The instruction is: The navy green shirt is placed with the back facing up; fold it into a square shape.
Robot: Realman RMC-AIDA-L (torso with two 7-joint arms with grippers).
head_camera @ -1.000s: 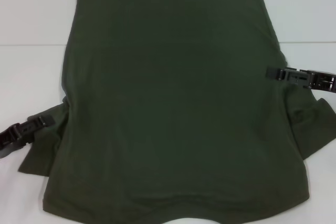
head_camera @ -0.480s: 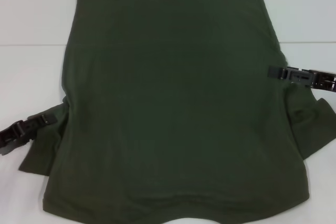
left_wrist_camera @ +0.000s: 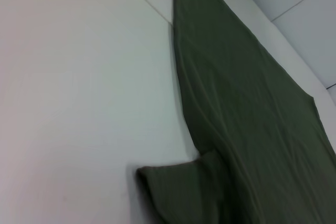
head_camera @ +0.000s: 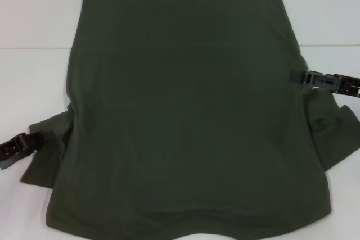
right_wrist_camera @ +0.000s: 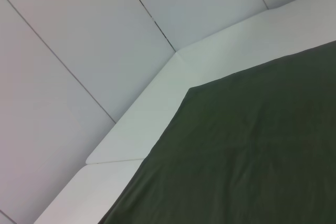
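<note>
Spreading across most of the white worktop, the dark green shirt lies flat with its plain side up and no lettering showing. We see its straight hem edge toward the far side of the head view, and its two short sleeves sticking out on either side nearer the robot. The body of the cloth is smooth, with only faint creases near the close edge.

We find the left tool low at the left side, its tip at the outer edge of the left sleeve. Whether its fingers are apart or closed we cannot tell. In the left wrist view the shirt runs away as a long dark band over the worktop, with the sleeve folded out near the camera.

We find the right tool at the shirt's right edge, just above the right sleeve, its tip held up above the cloth there. Its fingers' state we also cannot tell. The right wrist view shows a corner of the shirt lying flat on the worktop, with white wall panels behind.
</note>
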